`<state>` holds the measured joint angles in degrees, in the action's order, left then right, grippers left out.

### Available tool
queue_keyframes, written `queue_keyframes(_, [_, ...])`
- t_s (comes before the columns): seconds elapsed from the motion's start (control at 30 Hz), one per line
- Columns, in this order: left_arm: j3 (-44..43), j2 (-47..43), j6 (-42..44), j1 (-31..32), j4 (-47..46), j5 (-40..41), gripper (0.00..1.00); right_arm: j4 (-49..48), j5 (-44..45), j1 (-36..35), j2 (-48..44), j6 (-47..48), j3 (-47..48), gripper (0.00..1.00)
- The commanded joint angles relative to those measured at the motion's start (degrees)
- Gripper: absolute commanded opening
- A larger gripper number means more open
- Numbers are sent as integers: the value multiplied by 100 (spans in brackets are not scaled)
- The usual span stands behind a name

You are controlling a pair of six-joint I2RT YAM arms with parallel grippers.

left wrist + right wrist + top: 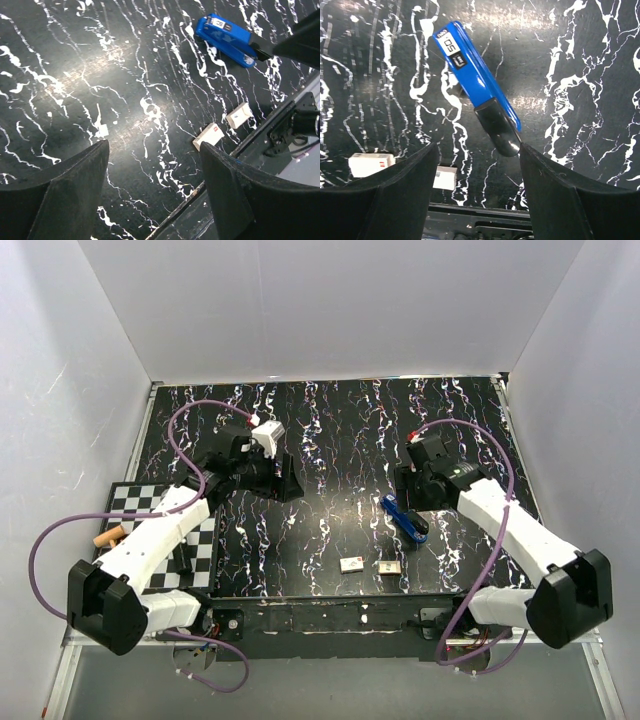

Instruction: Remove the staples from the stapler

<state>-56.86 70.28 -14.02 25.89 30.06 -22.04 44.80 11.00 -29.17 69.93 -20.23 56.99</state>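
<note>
A blue stapler with a black rear end lies closed on the black marbled table, right of centre. It shows in the right wrist view and in the left wrist view. My right gripper hovers just behind and above it, open and empty, with the stapler's black end near the right finger. My left gripper is open and empty over the table's left-centre, well away from the stapler. No staples show.
Two small white boxes lie near the table's front edge, also in the left wrist view. A checkered board sits at the left edge with a brown object beside it.
</note>
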Motion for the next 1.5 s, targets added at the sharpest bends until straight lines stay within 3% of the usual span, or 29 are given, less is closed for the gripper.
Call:
queue_keyframes(0.0, [-35, -304, 75, 92, -176, -326, 73, 170, 16, 139, 406, 423, 286, 75])
queue_keyframes(0.47, [96, -489, 66, 92, -211, -494, 81, -24, -336, 210, 1769, 1064, 804, 75])
queue_keyframes(0.5, [96, -498, 57, 92, -211, -494, 93, -24, -345, 210, 1839, 1108, 848, 74])
queue_keyframes(0.53, [96, -489, 57, 100, -212, -485, 98, -24, -353, 210, 1909, 1135, 875, 74])
queue_keyframes(0.9, [105, -445, 40, 92, -220, -476, 98, 64, -406, 219, 2437, 1311, 954, 70])
queue_keyframes(1.47, [123, -393, 31, 92, -212, -441, 98, 108, -441, 210, 2745, 1232, 981, 44])
